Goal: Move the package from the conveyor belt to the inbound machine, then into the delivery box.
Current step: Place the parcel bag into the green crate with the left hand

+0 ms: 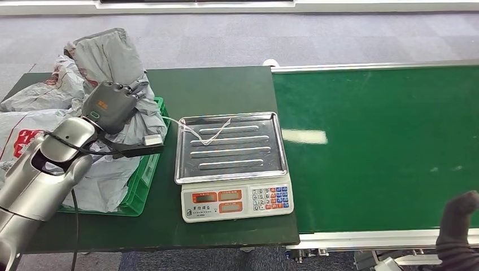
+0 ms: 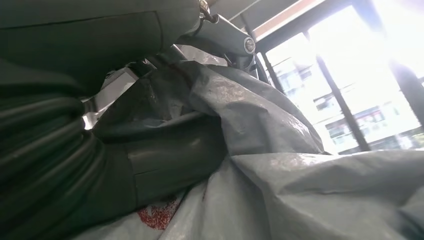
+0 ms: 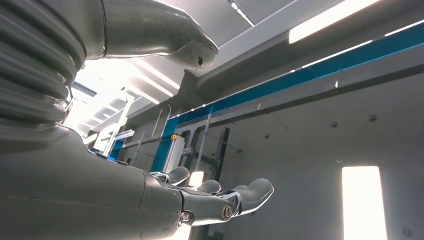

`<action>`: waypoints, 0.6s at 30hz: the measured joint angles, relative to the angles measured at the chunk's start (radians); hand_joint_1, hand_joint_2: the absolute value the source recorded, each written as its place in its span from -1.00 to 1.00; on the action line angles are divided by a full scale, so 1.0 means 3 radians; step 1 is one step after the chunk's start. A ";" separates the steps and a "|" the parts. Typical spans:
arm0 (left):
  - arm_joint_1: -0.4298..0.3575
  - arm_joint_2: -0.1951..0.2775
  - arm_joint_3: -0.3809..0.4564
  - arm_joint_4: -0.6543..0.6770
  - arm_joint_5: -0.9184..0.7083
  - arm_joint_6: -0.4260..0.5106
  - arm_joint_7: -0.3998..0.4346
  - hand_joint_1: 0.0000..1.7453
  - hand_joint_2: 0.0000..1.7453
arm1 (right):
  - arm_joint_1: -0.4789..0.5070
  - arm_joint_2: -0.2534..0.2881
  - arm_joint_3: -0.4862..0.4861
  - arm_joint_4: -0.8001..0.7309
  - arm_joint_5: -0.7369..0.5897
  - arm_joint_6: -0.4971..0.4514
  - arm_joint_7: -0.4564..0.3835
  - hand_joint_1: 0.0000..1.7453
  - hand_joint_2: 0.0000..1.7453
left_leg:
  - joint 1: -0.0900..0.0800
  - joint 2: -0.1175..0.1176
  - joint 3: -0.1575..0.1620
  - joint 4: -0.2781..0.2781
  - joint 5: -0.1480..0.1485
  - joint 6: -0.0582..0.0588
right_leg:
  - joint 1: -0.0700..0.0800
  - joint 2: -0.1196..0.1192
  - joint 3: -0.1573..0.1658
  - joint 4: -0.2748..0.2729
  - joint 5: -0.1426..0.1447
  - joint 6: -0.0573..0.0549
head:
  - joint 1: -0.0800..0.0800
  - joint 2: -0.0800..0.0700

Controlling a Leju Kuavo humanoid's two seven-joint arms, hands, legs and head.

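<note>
Here left robot hand (image 1: pixel 116 101) presses package (image 1: pixel 107 53) (crate-side) beside scale (image 1: pixel 231 147).

The head view looks down from above the scale (image 1: pixel 234 164). The left wrist view sits very near the grey bags (image 2: pixel 260 150) left of it; the right wrist view faces the ceiling.

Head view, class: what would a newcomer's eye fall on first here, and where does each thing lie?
First, the left robot hand reaching into the heap of grey packages piled over the green crate at the table's left end. Next, the scale with its bare steel tray, in the middle. To its right runs the green conveyor belt, nothing on it.
</note>
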 joint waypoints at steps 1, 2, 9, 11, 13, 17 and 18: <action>-0.0003 0.0018 0.0038 0.0042 0.0000 0.0000 -0.0006 1.00 1.00 | 0.0004 0.0000 0.0005 0.0000 0.0001 0.0000 0.0000 -1.00 1.00 | 0.0000 -0.0001 -0.0001 0.0000 0.0000 -0.0001 | 0.0000 -0.0002 0.0000 0.0000 0.0000 0.0000 | 0.0000 0.0000; -0.0004 0.0032 0.0070 0.0081 -0.0002 0.0002 -0.0007 1.00 1.00 | 0.0007 0.0000 0.0009 0.0000 0.0002 0.0000 -0.0001 -1.00 1.00 | 0.0000 -0.0003 -0.0002 0.0000 0.0001 -0.0001 | 0.0000 -0.0003 0.0001 0.0000 0.0000 0.0000 | 0.0000 0.0000; -0.0019 0.0058 0.0319 0.0596 -0.0169 0.0123 -0.0048 1.00 1.00 | 0.0018 0.0000 0.0012 0.0000 0.0029 0.0000 0.0000 -1.00 1.00 | -0.0001 0.0002 -0.0003 0.0001 0.0001 -0.0002 | -0.0002 0.0002 -0.0004 0.0000 0.0001 0.0000 | 0.0000 0.0000; -0.0037 0.0039 0.0376 0.0798 -0.0219 0.0137 -0.0076 1.00 1.00 | 0.0020 0.0000 0.0012 0.0000 0.0047 0.0000 -0.0001 -1.00 1.00 | -0.0001 0.0001 -0.0004 0.0001 0.0001 -0.0002 | -0.0001 0.0001 -0.0004 0.0000 0.0001 0.0000 | 0.0000 0.0000; -0.0069 0.0011 0.0418 0.1005 -0.0239 0.0133 -0.0108 1.00 1.00 | 0.0018 0.0000 0.0012 0.0001 0.0070 0.0001 -0.0001 -1.00 1.00 | -0.0001 0.0001 -0.0004 0.0001 0.0002 -0.0002 | -0.0001 0.0001 -0.0004 0.0000 0.0001 0.0000 | 0.0000 0.0000; -0.0142 -0.0039 0.0481 0.1356 -0.0237 0.0103 -0.0200 1.00 1.00 | 0.0019 0.0000 0.0012 0.0001 0.0085 0.0001 -0.0001 -1.00 1.00 | -0.0001 0.0001 -0.0004 0.0000 0.0002 -0.0003 | -0.0001 0.0002 -0.0006 0.0000 0.0002 -0.0002 | 0.0000 0.0000; -0.0160 -0.0050 0.0491 0.1429 -0.0236 0.0099 -0.0218 1.00 1.00 | 0.0020 0.0000 0.0012 0.0001 0.0079 0.0001 -0.0001 -1.00 1.00 | -0.0001 0.0001 -0.0004 0.0000 0.0002 -0.0003 | -0.0001 0.0003 -0.0006 0.0000 0.0002 -0.0002 | 0.0000 0.0000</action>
